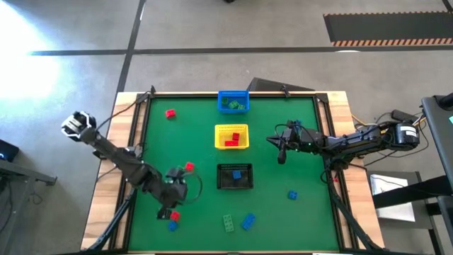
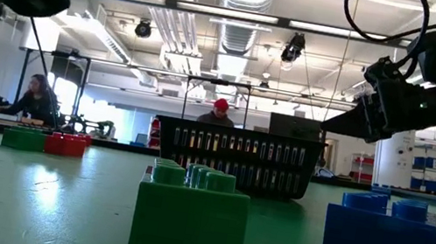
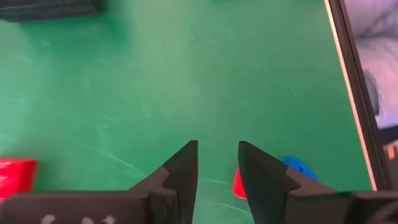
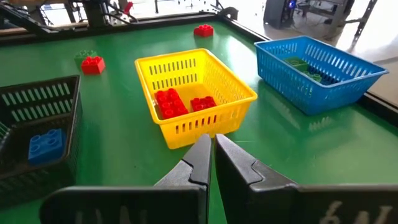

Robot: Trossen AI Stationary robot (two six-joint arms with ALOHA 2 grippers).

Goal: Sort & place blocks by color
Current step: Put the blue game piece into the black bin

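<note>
My left gripper (image 1: 173, 205) (image 3: 217, 155) is open above the green table near its near-left corner, with nothing between the fingers. A red block (image 3: 238, 185) (image 1: 175, 215) shows partly behind one finger, and a blue block (image 3: 298, 167) (image 1: 172, 226) lies just beyond it. My right gripper (image 1: 281, 152) (image 4: 211, 146) is shut and empty, raised to the right of the yellow basket (image 1: 231, 136). Loose blocks rest flat on the table: three red (image 1: 170, 112), two green (image 1: 228, 222) (image 2: 190, 210) and three blue (image 1: 291, 195).
The blue basket (image 1: 233, 101) (image 4: 317, 65) holds green blocks, the yellow basket (image 4: 193, 93) holds red ones, and the black basket (image 1: 234, 177) (image 4: 37, 124) holds a blue one. A raised black rim (image 3: 351, 74) borders the table. People sit in the room beyond the table.
</note>
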